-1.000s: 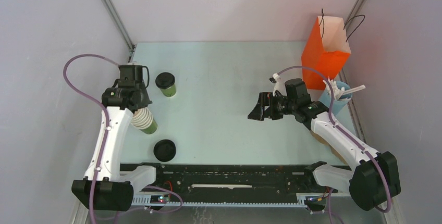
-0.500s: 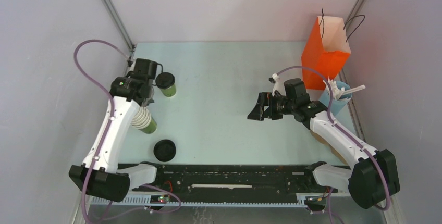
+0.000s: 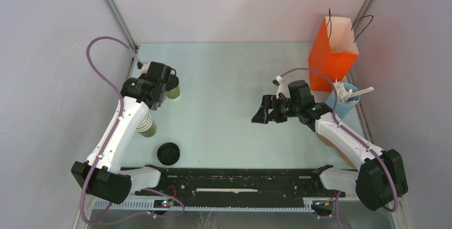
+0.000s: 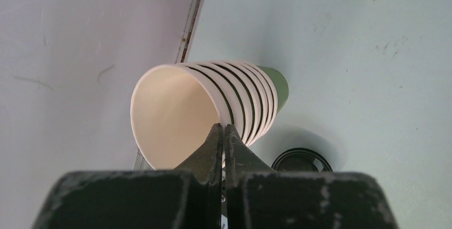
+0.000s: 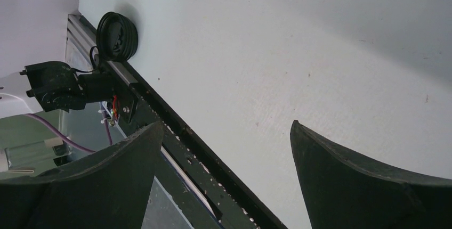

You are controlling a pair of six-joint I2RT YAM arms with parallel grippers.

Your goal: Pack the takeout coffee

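Observation:
One takeout coffee [image 3: 172, 92], an olive-green cup with a black lid, stands at the far left of the table. My left gripper [image 3: 162, 78] is at the rim of the nested cup stack beside it and hides most of the lid. In the left wrist view the left gripper [image 4: 224, 128] has its jaws pressed together with the rim of the stack's top cup between them. My right gripper [image 3: 260, 116] is wide open and empty above the middle of the table, its fingers [image 5: 133, 152] spread far apart. The orange paper bag [image 3: 333, 53] stands open at the far right.
A lidless nested stack of cups [image 3: 145, 125] stands upright at the left, also in the left wrist view [image 4: 213, 112]. Loose black lids [image 3: 168, 153] sit near the front rail [image 3: 234, 178]. A blue cup with stirrers [image 3: 344, 100] stands beside the bag.
My left gripper has turned a little and stays at the rim of the nested stack. The right gripper has edged slightly left.

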